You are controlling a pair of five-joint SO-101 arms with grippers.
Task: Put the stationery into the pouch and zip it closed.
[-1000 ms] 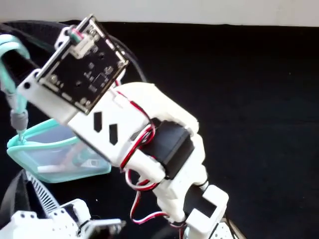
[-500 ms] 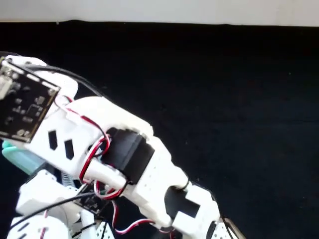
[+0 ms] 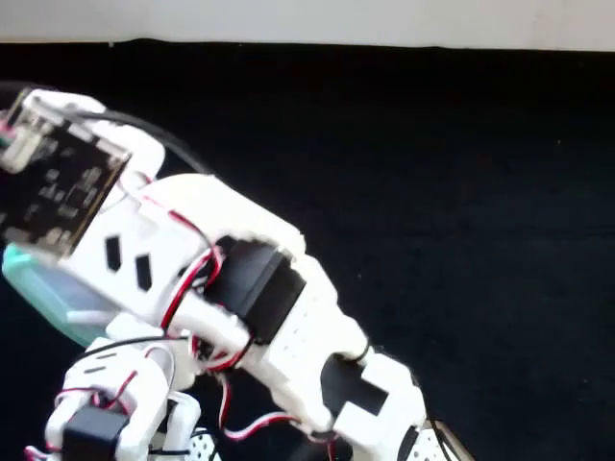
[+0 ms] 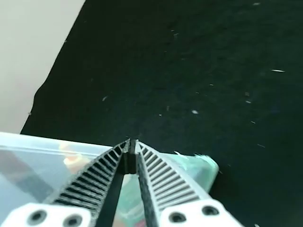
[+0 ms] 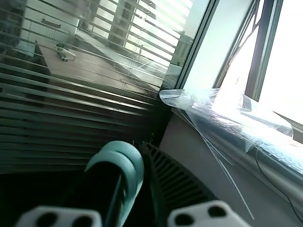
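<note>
A clear pouch (image 4: 42, 165) with a teal rim holds orange and red stationery pieces (image 4: 71, 160). My left gripper (image 4: 131, 143) is shut, its fingertips meeting right at the pouch's upper rim. In the high view a corner of the pouch (image 3: 43, 288) peeks out at the left, under the big white right arm (image 3: 259, 298). My right gripper (image 5: 137, 153) is tilted up toward a window and is shut on the pouch's teal strap (image 5: 118, 165). The zipper itself is hidden.
Black cloth (image 3: 452, 192) covers the table, with a pale wall edge along the far side (image 3: 384, 24). The left arm's white body (image 3: 106, 418) sits at the near left. The cloth's edge and a pale floor (image 4: 28, 52) lie beyond the pouch.
The right arm swung left across the pouch, covering most of it, then lifted slightly. The left arm's body has come further into view at the near left.
</note>
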